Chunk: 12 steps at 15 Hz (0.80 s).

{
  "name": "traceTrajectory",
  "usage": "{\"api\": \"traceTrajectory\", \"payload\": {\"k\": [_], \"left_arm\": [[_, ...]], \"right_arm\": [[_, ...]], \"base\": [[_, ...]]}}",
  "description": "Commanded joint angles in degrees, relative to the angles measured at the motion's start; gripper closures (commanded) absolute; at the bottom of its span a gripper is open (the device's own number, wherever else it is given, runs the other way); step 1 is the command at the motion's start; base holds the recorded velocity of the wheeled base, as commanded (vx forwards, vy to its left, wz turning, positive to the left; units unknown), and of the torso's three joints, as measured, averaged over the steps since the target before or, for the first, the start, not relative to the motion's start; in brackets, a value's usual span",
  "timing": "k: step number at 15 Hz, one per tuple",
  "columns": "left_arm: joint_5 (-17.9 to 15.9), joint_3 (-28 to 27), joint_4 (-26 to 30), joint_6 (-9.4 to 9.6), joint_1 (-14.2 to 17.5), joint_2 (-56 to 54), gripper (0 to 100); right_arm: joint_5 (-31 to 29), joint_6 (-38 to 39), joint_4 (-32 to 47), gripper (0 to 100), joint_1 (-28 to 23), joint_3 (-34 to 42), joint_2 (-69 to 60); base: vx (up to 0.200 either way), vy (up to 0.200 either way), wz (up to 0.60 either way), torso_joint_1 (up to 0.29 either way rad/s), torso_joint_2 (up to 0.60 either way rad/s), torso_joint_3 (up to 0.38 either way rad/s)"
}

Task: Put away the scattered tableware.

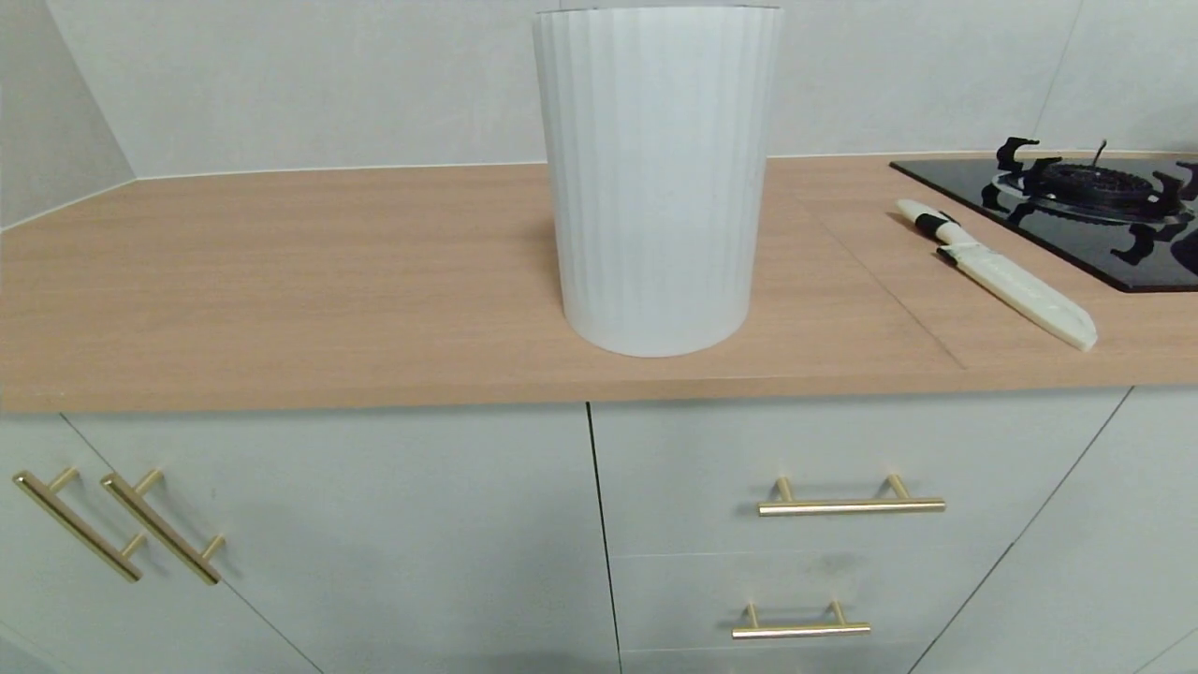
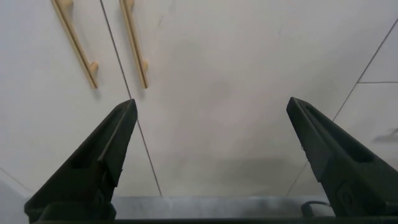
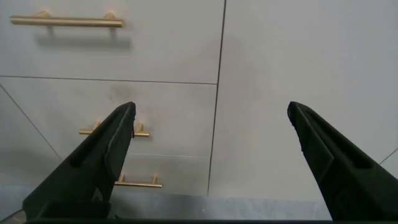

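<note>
Two things were on the light wooden tabletop (image 1: 281,281): a tall white ribbed container (image 1: 655,187) near its front edge, and a white knife (image 1: 997,273) well apart, beside the black hob (image 1: 1048,229). The left pincer (image 2: 210,106) and the right pincer (image 3: 210,107) were spread before pale cabinet fronts (image 1: 374,524).

A kitchen is shown. A light wooden countertop (image 1: 281,281) is fitted with a black glass gas hob (image 1: 1058,223) and set over pale cabinets (image 1: 374,524) with brass bar handles (image 1: 850,506).

Left gripper (image 2: 211,102), right gripper (image 3: 211,106): both have two dark grey matte wedge fingers (image 2: 99,162), tapering to narrow tips.
</note>
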Motion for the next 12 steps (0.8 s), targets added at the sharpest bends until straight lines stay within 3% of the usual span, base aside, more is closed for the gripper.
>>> {"api": "traceTrajectory", "payload": {"k": [1,12], "left_arm": [[0.1,0.0,-0.1,-0.02,0.0,0.1,0],[0.1,0.0,-0.1,-0.02,0.0,0.1,0]], "right_arm": [[-0.1,0.0,0.0,0,0.0,0.0,0.1],[-0.1,0.0,0.0,0,0.0,0.0,0.1]], "base": [[0.000,0.000,0.00,0.183,-0.58,-0.305],[0.000,0.000,0.00,0.181,-0.49,-0.287]]}}
